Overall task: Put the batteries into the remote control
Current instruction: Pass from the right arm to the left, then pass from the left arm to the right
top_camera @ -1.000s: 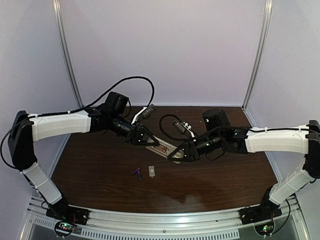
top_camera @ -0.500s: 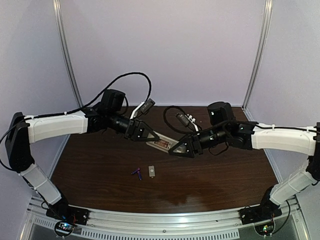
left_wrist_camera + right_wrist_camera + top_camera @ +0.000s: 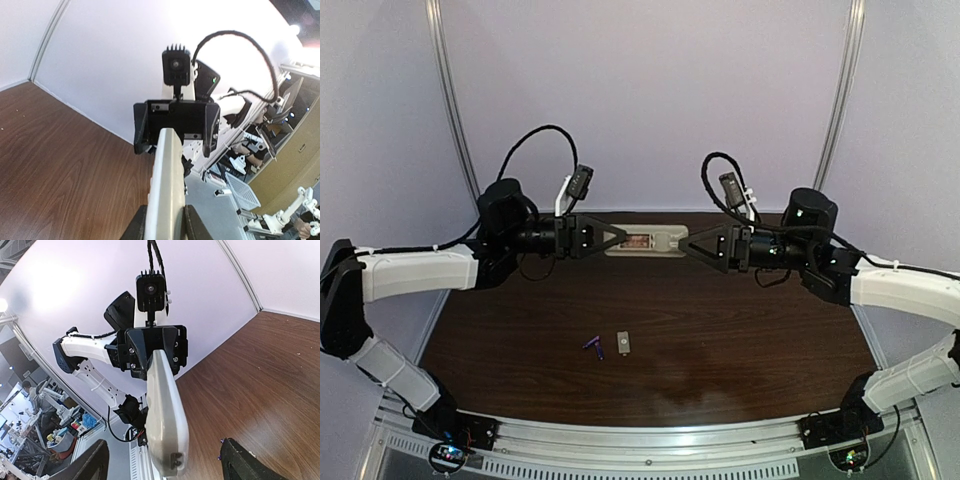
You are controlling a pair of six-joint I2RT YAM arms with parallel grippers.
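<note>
1 remote control (image 3: 645, 242), up off the table (image 3: 750, 340), lying roughly level betw the 2 grippers, long axis running L-R, toward the far side in top view. Battery recess faces up and looks open, w/ brownish interior visible. Can't tell if anything sits inside.

L gripper (image 3: 623, 238): closed down on the remote's L end. L wrist cam shows both fingers (image 3: 141, 225) tight against the remote's sides, no gap.

R gripper (image 3: 682, 243): at the remote's R end, spread wide. R wrist cam shows its fingers (image 3: 95, 462) well out to either side of the rounded end, w/ clear gap both sides. It straddles the remote w/o gripping. L wrist cam agrees: far jaws stand wider than the remote.

2 batteries (image 3: 593, 346): small purple-blue cylinders on the table, near-centre, lying together and touching or crossed. Too small to tell which.

1 small grey-white cover piece (image 3: 623, 343): flat on the table just R of the batteries, not touching them.

Batteries and cover both sit well apart from the remote and from both grippers.
</note>
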